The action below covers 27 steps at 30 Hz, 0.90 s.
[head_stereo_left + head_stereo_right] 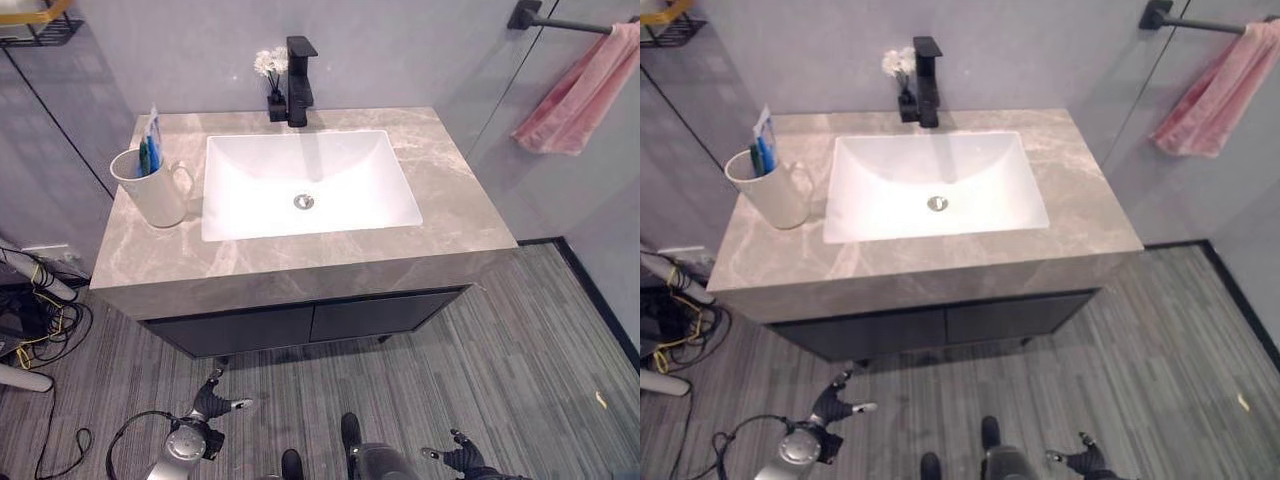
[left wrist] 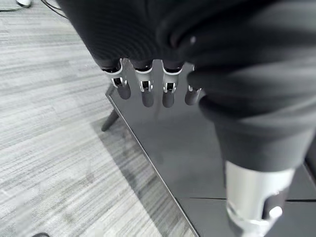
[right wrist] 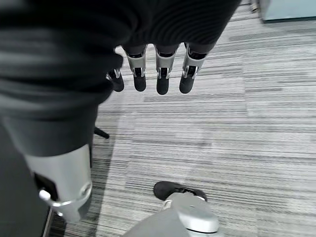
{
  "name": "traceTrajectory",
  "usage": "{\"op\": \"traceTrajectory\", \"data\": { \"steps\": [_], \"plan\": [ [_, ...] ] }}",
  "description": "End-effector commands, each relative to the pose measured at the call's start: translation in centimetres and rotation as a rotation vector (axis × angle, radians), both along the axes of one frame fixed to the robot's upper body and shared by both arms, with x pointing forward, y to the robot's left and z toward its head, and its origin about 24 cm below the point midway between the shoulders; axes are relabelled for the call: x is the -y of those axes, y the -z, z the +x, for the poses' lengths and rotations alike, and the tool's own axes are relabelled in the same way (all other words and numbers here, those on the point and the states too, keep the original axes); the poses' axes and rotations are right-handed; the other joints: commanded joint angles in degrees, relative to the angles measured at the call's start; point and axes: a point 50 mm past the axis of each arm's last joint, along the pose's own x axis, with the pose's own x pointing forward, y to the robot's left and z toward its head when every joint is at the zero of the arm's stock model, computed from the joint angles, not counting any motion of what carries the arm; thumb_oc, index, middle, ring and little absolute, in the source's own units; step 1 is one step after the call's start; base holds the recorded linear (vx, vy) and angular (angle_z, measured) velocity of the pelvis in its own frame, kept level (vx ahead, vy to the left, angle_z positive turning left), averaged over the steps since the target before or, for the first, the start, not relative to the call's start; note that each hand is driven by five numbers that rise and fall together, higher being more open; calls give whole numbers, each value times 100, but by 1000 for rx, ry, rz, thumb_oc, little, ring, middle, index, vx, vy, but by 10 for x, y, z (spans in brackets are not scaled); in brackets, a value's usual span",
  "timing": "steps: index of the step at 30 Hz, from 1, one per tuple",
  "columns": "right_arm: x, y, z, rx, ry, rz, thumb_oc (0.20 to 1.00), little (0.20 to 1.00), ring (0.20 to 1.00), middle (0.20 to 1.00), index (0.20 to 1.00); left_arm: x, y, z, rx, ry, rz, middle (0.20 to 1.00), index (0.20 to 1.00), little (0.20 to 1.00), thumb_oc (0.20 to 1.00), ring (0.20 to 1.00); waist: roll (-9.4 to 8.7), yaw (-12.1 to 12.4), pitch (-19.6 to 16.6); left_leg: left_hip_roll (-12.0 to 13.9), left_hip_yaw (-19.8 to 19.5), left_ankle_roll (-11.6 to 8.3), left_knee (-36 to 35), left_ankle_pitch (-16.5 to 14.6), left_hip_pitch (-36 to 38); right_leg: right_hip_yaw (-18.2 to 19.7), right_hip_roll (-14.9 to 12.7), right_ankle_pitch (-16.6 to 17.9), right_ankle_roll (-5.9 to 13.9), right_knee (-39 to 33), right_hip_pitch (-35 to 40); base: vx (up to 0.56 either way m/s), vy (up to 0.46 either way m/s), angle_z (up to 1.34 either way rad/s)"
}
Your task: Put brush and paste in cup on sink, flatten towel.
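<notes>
My brush (image 1: 145,156) and paste (image 1: 154,133) stand in the cup (image 1: 152,189) on the bench (image 1: 300,255). The pink towel (image 1: 580,95) hangs bunched on its bar. My left hand (image 1: 215,400) and right hand (image 1: 462,456) hang open, holding nothing.

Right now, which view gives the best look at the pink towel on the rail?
The left eye view: the pink towel hangs bunched over the black rail at upper right, clear of the counter. The right eye view shows much the same. The wrist views face the floor and cabinet instead.
</notes>
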Motion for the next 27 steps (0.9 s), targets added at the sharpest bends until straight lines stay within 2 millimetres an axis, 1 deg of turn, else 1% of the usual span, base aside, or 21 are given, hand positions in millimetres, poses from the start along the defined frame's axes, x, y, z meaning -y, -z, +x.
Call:
{"op": "traceTrajectory", "data": {
  "steps": [1,3,4,6,7,8,9,10,11,12,13,14,15,16,18,21,23,24,25,26,27],
  "plan": [
    [12,-4,6,3,-45,-62,1000,1000,1000,1000,1000,6,-15,9,103,30,-17,1000,1000,1000,1000,1000,-27,35,-68,111,-38,-157,512,-333,-224,-26,76,241,235,-541,328,105,-68,-1],
    [13,-4,7,5,-48,-64,1000,1000,1000,1000,1000,7,-15,8,102,35,-23,1000,1000,1000,1000,1000,-7,56,-75,134,-28,-178,537,-347,-221,-35,81,234,226,-600,372,77,-59,1],
    [18,-7,10,16,-46,-77,1000,1000,1000,1000,1000,11,-16,8,107,53,-34,1000,1000,1000,1000,1000,11,57,-57,153,-21,-227,707,-388,-270,12,94,249,195,-704,414,68,-74,-1],
    [21,-9,13,30,-50,-83,1000,1000,1000,1000,1000,11,-16,7,106,52,-38,1000,1000,1000,1000,1000,18,63,-33,174,-25,-263,928,-436,-377,-32,72,224,179,-741,451,45,-75,5],
    [25,-13,18,63,-38,-87,1000,1000,1000,1000,1000,12,-17,8,119,50,-41,1000,1000,1000,1000,1000,6,89,50,168,-43,-337,1292,-403,-560,-58,45,188,127,-745,498,8,-101,8],
    [30,-18,27,94,-37,-105,1000,1000,1000,1000,1000,14,-21,12,142,50,-44,1000,1000,1000,1000,1000,21,111,135,212,-139,-484,1745,-310,-855,-122,15,161,59,-692,469,8,-103,12],
    [30,-18,28,94,-37,-106,1000,1000,1000,1000,1000,15,-21,13,142,50,-44,1000,1000,1000,1000,1000,25,100,130,214,-153,-489,1772,-316,-882,-135,16,160,56,-689,458,-10,-32,20],
    [32,-19,27,96,-29,-116,1000,1000,1000,1000,1000,15,-21,14,144,54,-44,1000,1000,1000,1000,1000,29,68,124,400,-2,-569,1741,-227,-939,-222,-55,126,58,-682,474,27,50,26],
    [35,-20,28,100,-22,-129,1000,1000,1000,1000,1000,14,-21,14,145,48,-41,1000,1000,1000,1000,1000,10,30,98,703,252,-640,1602,-99,-968,-313,-181,94,83,-673,511,76,84,29],
    [36,-21,28,102,-15,-133,1000,1000,1000,1000,1000,13,-20,14,144,43,-42,1000,1000,1000,1000,1000,-10,52,82,852,240,-683,1439,-56,-923,-348,-239,61,96,-661,555,97,85,73],
    [37,-21,27,102,-11,-134,1000,1000,1000,1000,1000,13,-19,13,140,39,-38,1000,1000,1000,1000,1000,-23,73,76,904,179,-700,1329,-33,-849,-358,-271,44,106,-659,604,148,118,60],
    [37,-23,31,112,-18,-136,1000,1000,1000,1000,1000,8,-18,10,135,7,-22,1000,1000,1000,1000,1000,-21,154,-3,1108,-265,-816,934,189,-796,-305,-334,-18,155,-634,623,285,369,52],
    [42,-22,28,87,-5,-151,1000,1000,1000,1000,1000,6,-11,9,105,1,12,1000,1000,1000,1000,1000,93,204,-103,1702,-580,-1091,306,959,-823,-267,-511,-184,246,-547,790,302,434,-3],
    [43,-22,31,90,2,-148,1000,1000,1000,1000,1000,6,-12,11,107,7,11,1000,1000,1000,1000,1000,126,198,-156,1708,-594,-1097,232,856,-681,-229,-497,-239,245,-517,839,228,361,6],
    [44,-21,29,82,9,-147,1000,1000,1000,1000,1000,6,-11,10,99,16,14,1000,1000,1000,1000,1000,143,234,-195,1710,-571,-1120,187,840,-587,-238,-492,-231,245,-528,912,74,112,-10],
    [43,-23,34,96,19,-142,1000,1000,1000,1000,1000,10,-11,9,85,72,25,1000,1000,1000,1000,1000,152,272,-277,1507,-514,-1088,199,666,-473,-270,-645,-163,322,-616,1128,113,202,-11],
    [36,-25,45,123,0,-123,1000,1000,1000,1000,1000,8,-12,10,86,91,45,1000,1000,1000,1000,1000,114,341,-307,1379,-509,-1041,200,568,-409,-228,-757,-59,397,-693,1172,93,235,7],
    [25,-27,57,157,-37,-96,1000,1000,1000,1000,1000,6,-14,11,94,93,53,1000,1000,1000,1000,1000,67,416,-328,1255,-470,-977,155,490,-369,-207,-878,57,490,-774,1165,75,250,-4],
    [20,-27,62,169,-61,-87,1000,1000,1000,1000,1000,5,-16,12,101,92,53,1000,1000,1000,1000,1000,53,461,-337,1211,-463,-957,140,470,-364,-212,-922,83,519,-802,1156,48,180,-9],
    [19,-27,62,169,-61,-87,1000,1000,1000,1000,1000,4,-16,12,101,91,54,1000,1000,1000,1000,1000,48,461,-338,1207,-461,-954,140,469,-364,-210,-926,85,522,-806,1156,13,105,-8],
    [13,-29,68,185,-99,-80,1000,1000,1000,1000,1000,3,-17,13,108,93,56,1000,1000,1000,1000,1000,28,504,-339,1158,-474,-928,130,441,-370,-232,-976,113,553,-832,1154,6,152,7]
  ]
}}
